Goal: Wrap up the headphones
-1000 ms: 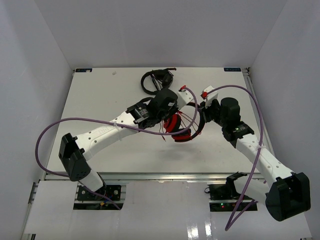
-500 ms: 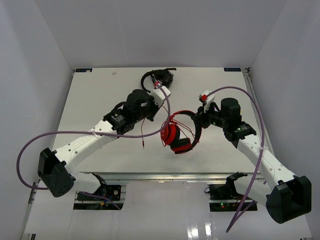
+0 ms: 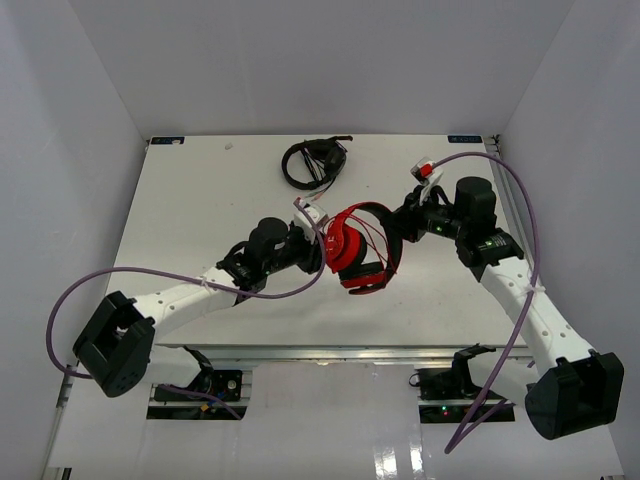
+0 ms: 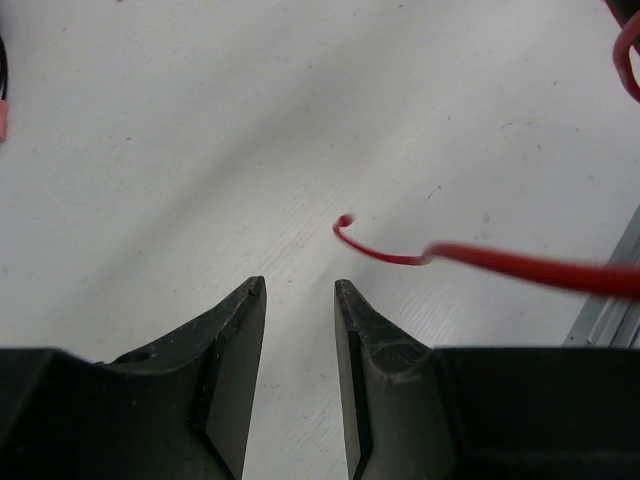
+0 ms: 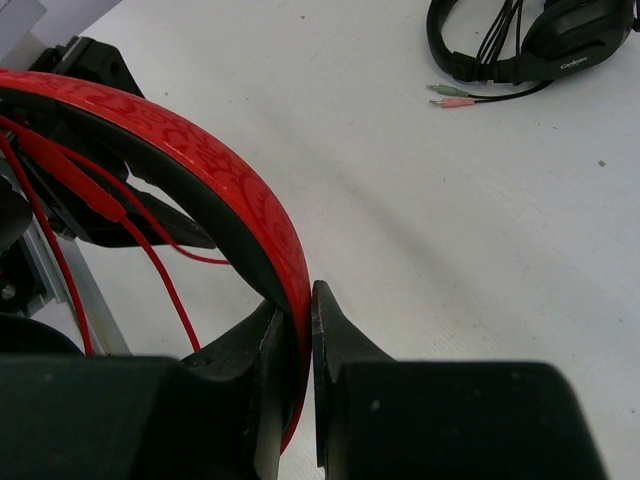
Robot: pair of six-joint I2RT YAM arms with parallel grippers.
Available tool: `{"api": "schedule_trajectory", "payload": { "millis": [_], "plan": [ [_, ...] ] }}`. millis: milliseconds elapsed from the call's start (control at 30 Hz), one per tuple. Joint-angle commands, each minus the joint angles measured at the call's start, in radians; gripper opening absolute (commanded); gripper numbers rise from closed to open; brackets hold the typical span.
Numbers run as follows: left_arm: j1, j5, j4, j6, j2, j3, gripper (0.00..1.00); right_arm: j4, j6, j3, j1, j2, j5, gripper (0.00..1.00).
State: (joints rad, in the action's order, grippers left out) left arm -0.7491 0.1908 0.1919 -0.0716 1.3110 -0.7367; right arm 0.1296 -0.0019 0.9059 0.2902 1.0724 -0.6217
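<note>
The red headphones (image 3: 352, 252) are held up off the table by their headband (image 5: 205, 150), with the earcups hanging toward the near side. My right gripper (image 5: 305, 296) is shut on the headband, one finger on each face (image 3: 402, 226). Thin red cable strands (image 5: 60, 185) run under the band. My left gripper (image 4: 300, 288) is open with only bare table between its fingers. It sits just left of the earcups (image 3: 306, 240). The free end of the red cable (image 4: 346, 222) curls in the air just ahead of its fingertips, not touching them.
Black headphones (image 3: 313, 162) with a bundled cable lie at the back centre of the white table (image 3: 200, 200); they also show in the right wrist view (image 5: 530, 35). White walls enclose three sides. The table's metal front rail (image 4: 605, 315) runs close to the left gripper.
My left gripper has opened, let go of the red cable, and swung back toward the near side beside the earcups. The right gripper has lifted the headphones slightly toward the back.
</note>
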Motion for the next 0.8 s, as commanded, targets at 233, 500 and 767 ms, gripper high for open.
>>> {"api": "schedule_trajectory", "payload": {
  "millis": [233, 500, 767],
  "plan": [
    [0.005, 0.096, 0.604, -0.268, 0.135, 0.177, 0.4, -0.07, 0.16, 0.1, -0.013, 0.071, -0.055, 0.08],
    [0.005, 0.068, 0.69, -0.266, 0.091, 0.274, 0.49, -0.117, 0.206, 0.114, -0.017, 0.091, -0.098, 0.08],
    [0.009, -0.151, 0.58, -0.283, -0.006, 0.308, 0.53, -0.175, 0.238, 0.119, -0.023, 0.103, -0.133, 0.08]
  ]
}}
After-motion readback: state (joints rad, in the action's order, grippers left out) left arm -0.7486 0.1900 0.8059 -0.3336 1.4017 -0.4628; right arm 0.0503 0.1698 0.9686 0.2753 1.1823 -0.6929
